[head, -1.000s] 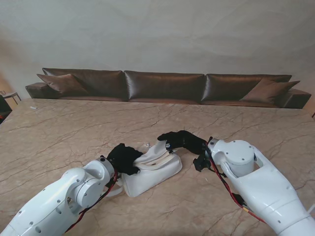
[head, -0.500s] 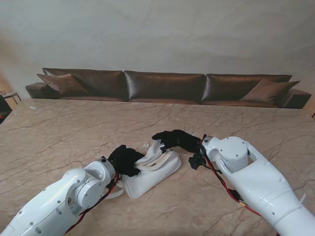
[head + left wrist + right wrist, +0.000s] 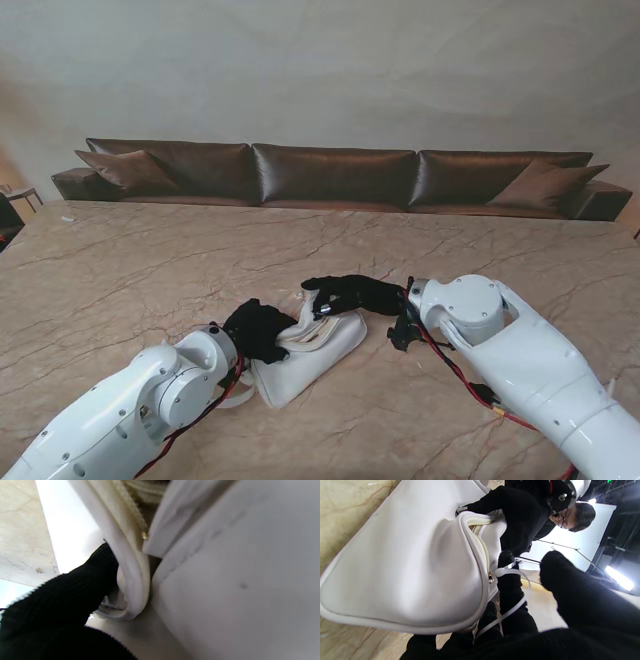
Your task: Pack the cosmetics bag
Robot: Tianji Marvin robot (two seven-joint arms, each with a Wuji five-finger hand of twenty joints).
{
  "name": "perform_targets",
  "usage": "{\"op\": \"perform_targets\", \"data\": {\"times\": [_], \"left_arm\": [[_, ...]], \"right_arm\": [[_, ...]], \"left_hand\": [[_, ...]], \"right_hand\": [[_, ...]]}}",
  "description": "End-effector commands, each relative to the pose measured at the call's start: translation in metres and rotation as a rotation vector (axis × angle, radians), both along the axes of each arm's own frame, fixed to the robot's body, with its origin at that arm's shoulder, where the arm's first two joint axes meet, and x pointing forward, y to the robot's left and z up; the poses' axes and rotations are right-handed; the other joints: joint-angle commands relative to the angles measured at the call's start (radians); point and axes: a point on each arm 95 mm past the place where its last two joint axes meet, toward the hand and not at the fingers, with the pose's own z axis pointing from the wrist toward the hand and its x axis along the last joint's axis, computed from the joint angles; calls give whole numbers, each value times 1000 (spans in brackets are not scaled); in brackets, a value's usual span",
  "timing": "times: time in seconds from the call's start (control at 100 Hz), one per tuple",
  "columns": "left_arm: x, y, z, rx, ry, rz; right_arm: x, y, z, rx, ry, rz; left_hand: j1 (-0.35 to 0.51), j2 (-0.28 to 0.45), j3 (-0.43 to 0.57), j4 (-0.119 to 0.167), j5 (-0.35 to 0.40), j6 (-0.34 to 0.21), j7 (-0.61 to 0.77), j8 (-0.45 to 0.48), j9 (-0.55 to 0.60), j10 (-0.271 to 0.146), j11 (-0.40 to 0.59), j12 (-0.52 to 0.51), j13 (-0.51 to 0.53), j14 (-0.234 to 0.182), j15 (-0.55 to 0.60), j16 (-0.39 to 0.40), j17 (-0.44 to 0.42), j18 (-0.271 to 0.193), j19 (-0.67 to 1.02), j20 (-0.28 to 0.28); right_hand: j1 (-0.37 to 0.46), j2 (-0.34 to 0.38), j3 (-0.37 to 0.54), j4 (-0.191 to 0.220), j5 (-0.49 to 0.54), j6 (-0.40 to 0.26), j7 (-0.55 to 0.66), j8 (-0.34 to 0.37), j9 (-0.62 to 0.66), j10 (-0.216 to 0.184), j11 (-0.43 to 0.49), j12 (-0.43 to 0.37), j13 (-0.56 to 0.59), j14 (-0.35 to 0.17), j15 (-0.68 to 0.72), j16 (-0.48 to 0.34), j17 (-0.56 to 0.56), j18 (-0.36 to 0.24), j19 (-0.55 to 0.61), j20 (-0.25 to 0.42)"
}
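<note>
The soft white leather cosmetics bag lay on the marble counter between both black-gloved hands, the left hand clamped on its near rim and the right hand open beside the zipper end with its white pull cord, so pulling steadily along the zip against that anchor would likely serve best.

A white cosmetics bag with a cream zip edge and a small gold fitting lies on a beige marble-patterned table veined in brown. Both hands, left hand and right hand, wear black knit gloves on glossy white arms threaded with red cable. A dark brown sofa lines the far pale wall.
</note>
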Motion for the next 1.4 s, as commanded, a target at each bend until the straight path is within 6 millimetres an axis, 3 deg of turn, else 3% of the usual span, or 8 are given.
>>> {"op": "perform_targets", "data": {"times": [0.0,0.45,0.59,0.69,0.92,1.01,1.18,1.39], "left_arm": [[-18,-20,-18,-21,62,-44],[-22,-23,-18,-40,61,-50],[-20,-17,-18,-41,60,-34],[-18,-11,-18,-40,55,-19],[-15,3,-18,-70,35,37],[-13,8,-18,-86,28,54],[-11,13,-17,-104,14,74],[-10,16,-17,-113,10,90]], "right_arm": [[-12,30,0,22,-11,67],[-13,55,5,-173,-290,219],[-14,52,7,-183,-319,225],[-17,44,14,-183,-338,204],[-21,21,26,-165,-353,102],[-23,11,29,-154,-355,63],[-28,-6,35,-174,-382,-2],[-32,-25,40,-189,-419,-102]], "left_hand": [[306,195,175,147,104,-313,130,26,62,-202,21,-2,40,-24,30,11,-1,-1,35,-2],[305,191,176,146,104,-313,129,24,63,-201,21,-3,43,-23,30,11,1,-2,36,-2],[305,191,177,145,104,-315,129,24,62,-202,21,-2,42,-24,30,11,2,-1,36,-2],[304,191,175,144,103,-315,128,24,61,-204,20,-2,41,-24,29,10,1,1,36,-2],[307,194,173,144,105,-318,130,23,59,-204,17,-5,39,-23,27,10,0,4,36,-2],[307,196,174,145,105,-317,130,23,59,-202,17,-6,38,-22,26,10,-1,6,35,-2],[307,195,174,145,108,-319,131,23,59,-202,18,-8,37,-19,23,10,-3,9,34,-1],[307,195,175,146,109,-319,130,23,59,-201,18,-10,36,-18,22,10,-4,10,33,-1]], "right_hand": [[-42,15,-31,16,-79,-389,-190,-33,-14,-10,-15,-7,80,21,95,2,39,-77,-4,-51],[-118,51,-84,33,-63,-410,-146,-44,-18,-29,-83,-2,85,8,78,-83,52,-76,-60,-152],[-137,73,-80,58,-61,-370,-187,-12,-11,-11,-27,25,79,14,115,-30,39,-73,-4,-117],[-152,101,-77,95,-50,-305,-272,53,-7,6,41,28,74,20,125,85,32,-67,18,-82],[-157,68,-41,89,3,-263,-285,102,25,26,171,66,86,36,185,225,19,-54,80,8],[-157,50,-25,89,19,-253,-294,109,98,36,191,74,130,50,241,232,7,-47,131,96],[-156,15,-12,64,69,-249,-261,111,172,46,188,78,153,64,369,210,8,-31,156,177],[-161,-32,17,46,116,-236,-214,134,258,54,204,92,220,81,431,178,54,3,224,154]]}}
